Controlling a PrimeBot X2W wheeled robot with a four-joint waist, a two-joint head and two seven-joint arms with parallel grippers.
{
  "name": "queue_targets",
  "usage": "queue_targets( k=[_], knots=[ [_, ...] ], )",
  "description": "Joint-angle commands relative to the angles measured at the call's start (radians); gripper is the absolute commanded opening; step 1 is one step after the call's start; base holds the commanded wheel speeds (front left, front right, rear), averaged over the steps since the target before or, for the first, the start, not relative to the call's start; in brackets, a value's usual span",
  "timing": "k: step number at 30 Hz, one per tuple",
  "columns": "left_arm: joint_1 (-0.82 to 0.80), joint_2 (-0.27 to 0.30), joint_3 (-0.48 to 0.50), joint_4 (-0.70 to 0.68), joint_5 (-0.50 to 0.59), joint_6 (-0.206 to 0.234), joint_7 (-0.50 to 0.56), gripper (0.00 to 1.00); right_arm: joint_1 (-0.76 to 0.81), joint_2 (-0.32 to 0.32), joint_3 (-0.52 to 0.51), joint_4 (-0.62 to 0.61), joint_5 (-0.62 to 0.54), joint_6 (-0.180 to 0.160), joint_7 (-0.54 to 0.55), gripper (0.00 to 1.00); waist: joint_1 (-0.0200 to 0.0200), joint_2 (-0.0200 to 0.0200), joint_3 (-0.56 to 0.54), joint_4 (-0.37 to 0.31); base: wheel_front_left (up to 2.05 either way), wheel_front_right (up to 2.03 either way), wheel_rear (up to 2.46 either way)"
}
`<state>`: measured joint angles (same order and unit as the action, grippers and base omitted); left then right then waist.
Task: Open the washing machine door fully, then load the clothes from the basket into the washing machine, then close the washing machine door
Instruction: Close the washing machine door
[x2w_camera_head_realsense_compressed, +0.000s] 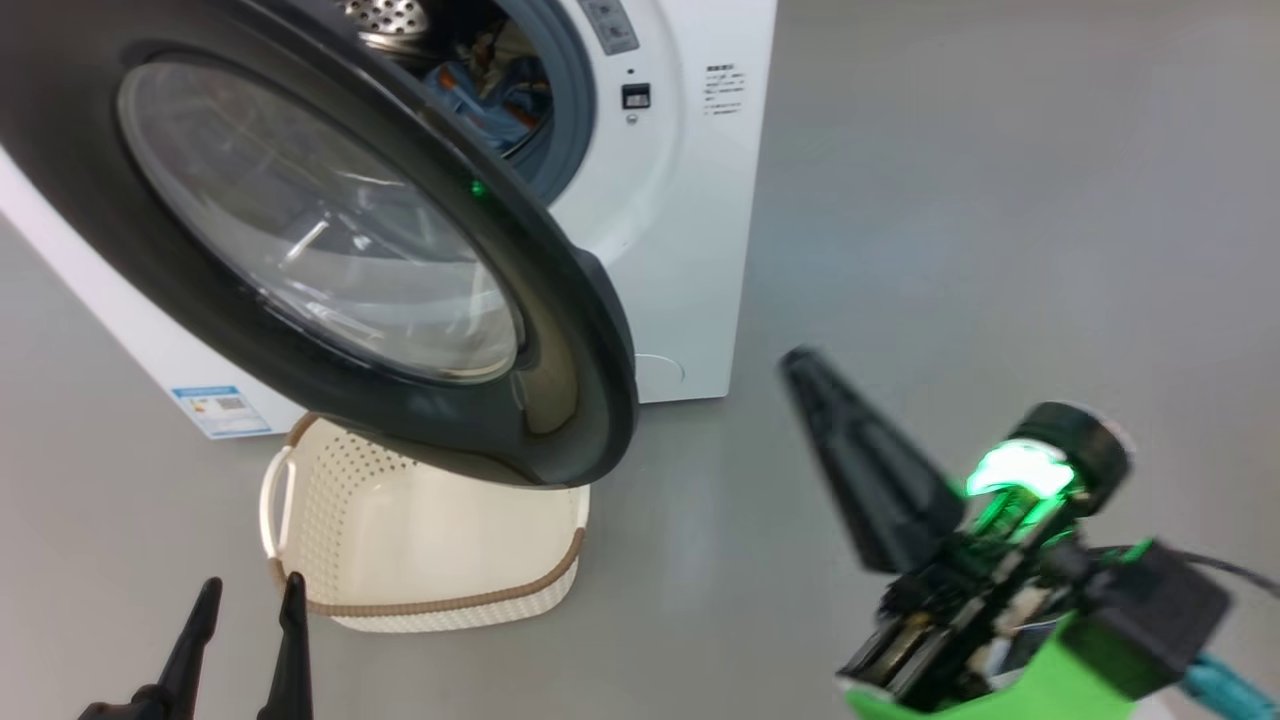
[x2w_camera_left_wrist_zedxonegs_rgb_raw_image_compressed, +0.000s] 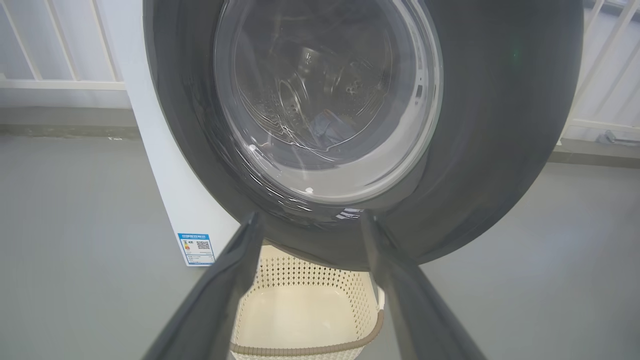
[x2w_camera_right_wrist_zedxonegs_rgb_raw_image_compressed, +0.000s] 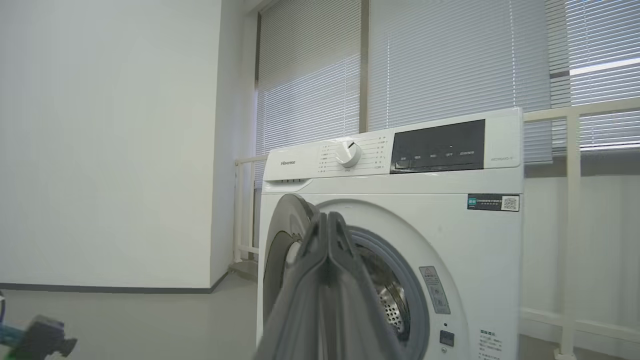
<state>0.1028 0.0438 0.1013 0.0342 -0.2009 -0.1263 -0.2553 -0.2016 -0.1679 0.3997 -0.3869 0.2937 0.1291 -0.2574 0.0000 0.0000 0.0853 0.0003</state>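
Left fingers (x2w_camera_head_realsense_compressed: 292, 640) spread, right fingers (x2w_camera_head_realsense_compressed: 862, 460) clenched empty; one basket (x2w_camera_head_realsense_compressed: 330, 500), one open door (x2w_camera_head_realsense_compressed: 590, 400).

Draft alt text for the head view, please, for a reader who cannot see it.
The open door of the washer, black-rimmed with a glass bowl, hangs over a cream basket that looks empty on the grey floor; blue clothes lie in the drum. The right hand, shut, points toward the washer from lower right; the left hand, open, sits at lower left.
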Motion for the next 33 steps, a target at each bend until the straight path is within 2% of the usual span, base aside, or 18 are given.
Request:
queue_targets(
  k=[1,6,13,30,33],
  knots=[
    [-0.039,0.007,0.03,-0.031,0.0,0.013,-0.006,1.0,-0.037,-0.01,0.059,-0.008,0.012,0.002,-0.004,0.0,0.0,0.0,0.005,0.02,0.0,0.0,0.0],
    [-0.051,0.007,0.027,-0.04,0.006,0.034,-0.006,1.0,-0.059,-0.038,0.129,0.056,0.012,0.002,-0.004,0.0,0.0,0.0,0.018,0.046,0.0,0.0,0.0],
    [-0.071,0.006,0.007,-0.06,-0.002,0.045,-0.006,1.0,-0.089,-0.052,0.226,0.254,0.035,0.002,-0.004,0.0,0.0,0.0,0.051,0.092,0.0,0.0,0.0],
    [-0.164,0.006,-0.069,-0.068,-0.07,0.047,-0.006,1.0,-0.285,-0.018,0.235,0.549,0.075,0.002,-0.004,0.0,0.0,0.0,0.215,0.187,0.0,0.0,0.0],
    [-0.183,0.006,-0.079,-0.067,-0.079,0.047,-0.006,1.0,-0.328,-0.015,0.204,0.595,0.074,0.002,-0.004,0.0,0.0,0.0,0.245,0.2,0.0,0.0,0.0]
  ],
)
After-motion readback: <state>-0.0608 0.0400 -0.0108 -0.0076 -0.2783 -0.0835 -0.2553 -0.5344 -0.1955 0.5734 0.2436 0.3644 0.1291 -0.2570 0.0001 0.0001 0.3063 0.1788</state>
